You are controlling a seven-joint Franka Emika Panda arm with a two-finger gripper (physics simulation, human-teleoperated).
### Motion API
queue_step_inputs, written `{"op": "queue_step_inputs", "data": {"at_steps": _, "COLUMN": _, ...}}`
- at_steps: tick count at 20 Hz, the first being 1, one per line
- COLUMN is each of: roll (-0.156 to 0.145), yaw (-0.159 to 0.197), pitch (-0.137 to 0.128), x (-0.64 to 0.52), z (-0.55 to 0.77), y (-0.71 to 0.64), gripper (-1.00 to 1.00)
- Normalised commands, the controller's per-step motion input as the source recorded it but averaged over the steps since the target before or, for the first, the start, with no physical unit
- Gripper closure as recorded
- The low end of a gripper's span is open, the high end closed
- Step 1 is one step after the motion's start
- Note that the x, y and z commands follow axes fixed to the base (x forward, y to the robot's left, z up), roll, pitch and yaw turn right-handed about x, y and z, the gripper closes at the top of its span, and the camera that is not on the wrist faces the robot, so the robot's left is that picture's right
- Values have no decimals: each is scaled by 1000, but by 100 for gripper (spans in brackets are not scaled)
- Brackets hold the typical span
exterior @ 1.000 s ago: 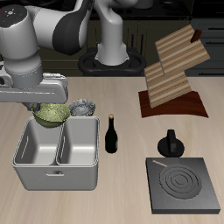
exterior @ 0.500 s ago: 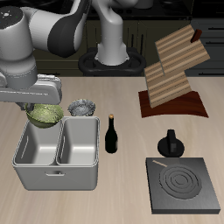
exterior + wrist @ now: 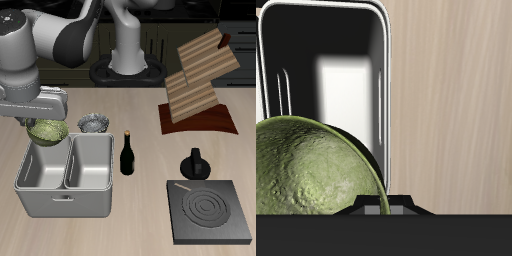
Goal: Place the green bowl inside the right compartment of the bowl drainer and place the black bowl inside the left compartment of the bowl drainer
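Note:
My gripper (image 3: 46,120) is shut on the green bowl (image 3: 47,131), a mottled olive bowl hanging above the back edge of the bowl drainer (image 3: 63,187). The bowl is over the left compartment, the well farther from the wine bottle. In the wrist view the green bowl (image 3: 306,170) fills the foreground, with an empty well of the bowl drainer (image 3: 384,60) beneath it. The black bowl (image 3: 95,122), silvery grey with dark flecks, rests on the table just behind the drainer's other well. Both wells look empty.
A dark wine bottle (image 3: 127,153) stands right beside the drainer. A wooden rack (image 3: 196,82) on a dark mat sits farther back. A black stove plate (image 3: 210,212) lies near the front edge, with a small black pot (image 3: 194,164) behind it.
The gripper has carried the green bowl sideways, away from the wine bottle, from over the drainer's central wall to over the outer well. The black bowl has not moved.

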Motion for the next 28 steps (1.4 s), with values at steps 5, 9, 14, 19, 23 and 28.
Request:
{"op": "queue_step_inputs", "data": {"at_steps": 5, "roll": -19, "yaw": 31, "pitch": 6, "x": -16, "z": -57, "y": -38, "gripper": -100}}
{"op": "queue_step_inputs", "data": {"at_steps": 9, "roll": -1, "yaw": 7, "pitch": 15, "x": 13, "z": -52, "y": -11, "gripper": -100}}
{"op": "queue_step_inputs", "data": {"at_steps": 14, "roll": 24, "yaw": 10, "pitch": -8, "x": -90, "z": 61, "y": 100, "gripper": -100}}
{"op": "queue_step_inputs", "data": {"at_steps": 19, "roll": 74, "yaw": 12, "pitch": -49, "x": -226, "z": 223, "y": 327, "gripper": -100}}
{"op": "queue_step_inputs", "data": {"at_steps": 23, "roll": -18, "yaw": -1, "pitch": -4, "x": -16, "z": 36, "y": -59, "gripper": -100}}
{"op": "queue_step_inputs", "data": {"at_steps": 28, "roll": -16, "yaw": -28, "pitch": -35, "x": -237, "z": 83, "y": -3, "gripper": -100}}
